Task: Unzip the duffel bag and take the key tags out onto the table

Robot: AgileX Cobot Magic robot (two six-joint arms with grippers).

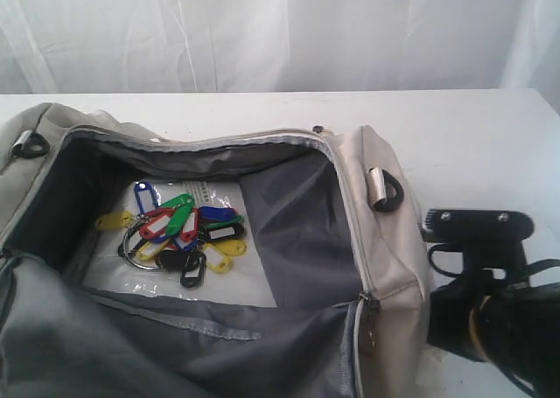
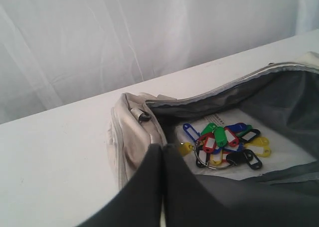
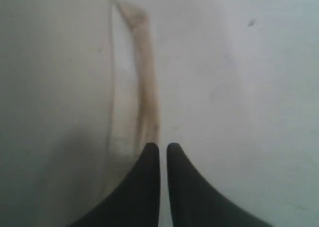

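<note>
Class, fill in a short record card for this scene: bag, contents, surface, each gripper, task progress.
Bag: large cream fabric duffel bag, main zip open, grey lining showing
Contents: bunch of coloured plastic key tags on metal rings, lying inside the bag
Surface: wide white table, bag resting on it
Left gripper: shut, empty, near the bag's open edge
Right gripper: shut, beside a cream fabric fold
Progress: unzipped; tags not yet out

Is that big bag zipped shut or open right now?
Open. The duffel bag gapes wide across its top, and the key tags show plainly, lying inside on its floor.
</note>
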